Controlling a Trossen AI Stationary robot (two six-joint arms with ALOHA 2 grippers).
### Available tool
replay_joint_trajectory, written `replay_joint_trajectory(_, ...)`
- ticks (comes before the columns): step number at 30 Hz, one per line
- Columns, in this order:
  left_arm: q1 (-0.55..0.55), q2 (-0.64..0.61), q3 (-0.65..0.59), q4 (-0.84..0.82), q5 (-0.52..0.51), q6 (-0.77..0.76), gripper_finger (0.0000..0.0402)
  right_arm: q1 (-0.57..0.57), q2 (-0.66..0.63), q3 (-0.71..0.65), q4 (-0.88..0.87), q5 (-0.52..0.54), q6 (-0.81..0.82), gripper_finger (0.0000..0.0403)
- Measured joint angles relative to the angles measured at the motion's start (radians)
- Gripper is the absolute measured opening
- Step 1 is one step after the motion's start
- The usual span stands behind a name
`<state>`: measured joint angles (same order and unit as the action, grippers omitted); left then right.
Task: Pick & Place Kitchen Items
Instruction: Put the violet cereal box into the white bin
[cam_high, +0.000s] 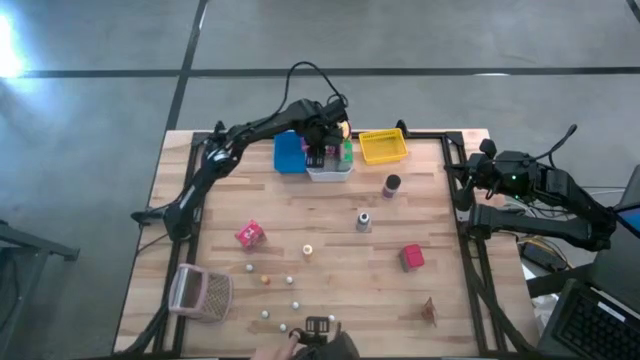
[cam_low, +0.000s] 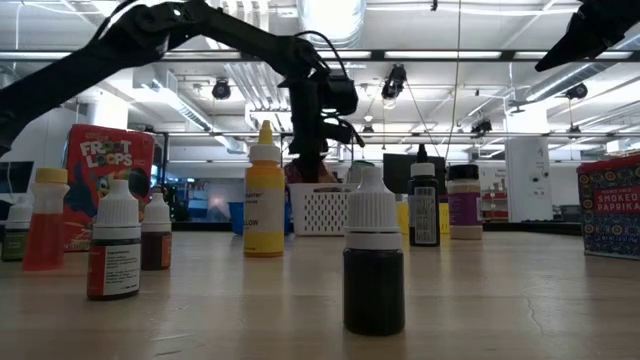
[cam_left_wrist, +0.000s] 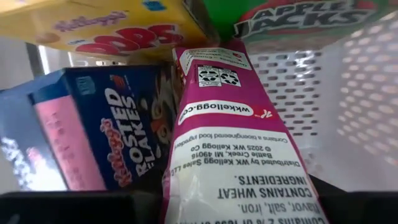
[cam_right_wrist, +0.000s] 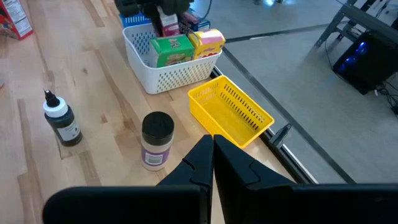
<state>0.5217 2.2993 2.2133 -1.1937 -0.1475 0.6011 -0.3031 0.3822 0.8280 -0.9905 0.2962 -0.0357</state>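
Pink cereal box (cam_left_wrist: 230, 137) held by left tool (cam_high: 316, 152), inside white bin (cam_right_wrist: 163, 74)

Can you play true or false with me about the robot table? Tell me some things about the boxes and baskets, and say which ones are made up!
1. The left gripper is over the white basket. True.
2. It holds a pink box between its fingers. True.
3. The yellow basket is full of boxes. False: it is empty.
4. A green box stands inside the white basket. True.
5. The right gripper is open and reaching for a jar. False: it is shut and holds nothing, off at the table's right edge.
6. The jar with the black lid lies on its side. False: it stands upright on the table.
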Motion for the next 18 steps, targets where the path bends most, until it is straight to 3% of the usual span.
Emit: replay_joint_trajectory(18, -0.013, 0.023, 0.007, -0.022, -0.106, 0.014, 0.0152, 0.0, 0.0, 0.0, 0.0, 0.0, -0.001, 0.0008)
